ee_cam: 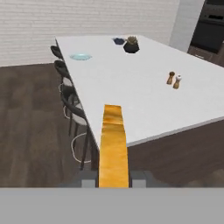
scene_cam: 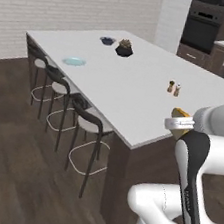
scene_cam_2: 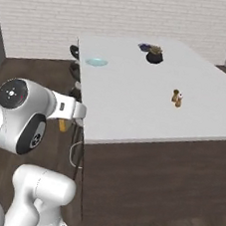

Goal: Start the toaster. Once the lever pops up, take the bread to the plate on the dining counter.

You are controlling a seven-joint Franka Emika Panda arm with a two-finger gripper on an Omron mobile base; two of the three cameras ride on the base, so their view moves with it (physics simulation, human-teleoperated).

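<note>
In the hand view we are looking straight along the claw (ee_cam: 113, 178), and its two tips are pressing on either side of the bread (ee_cam: 113, 144), which is standing edge-on between them and reaching up toward twelve o'clock; the claw is clamped on the slice, only narrowly apart. The base cameras are not giving us that grip. In the left base view we are catching just a corner of the bread (scene_cam: 180, 113) poking past the white wrist at about three o'clock, near the closest edge of the dining counter (scene_cam: 131, 94). In the right base view the arm is hiding the slice almost wholly.

The plate (ee_cam: 81, 57) is lying far off at eleven o'clock in the hand view, near the counter's stool side, well apart from the bread. The left base view is showing us the ovens (scene_cam: 203, 26) at one o'clock. A dark pot (scene_cam_2: 154, 55), a small bowl (scene_cam_2: 144, 47) and two shakers (scene_cam_2: 177, 98) are sitting on the counter, and the stools (scene_cam: 84, 125) are lining its edge.
</note>
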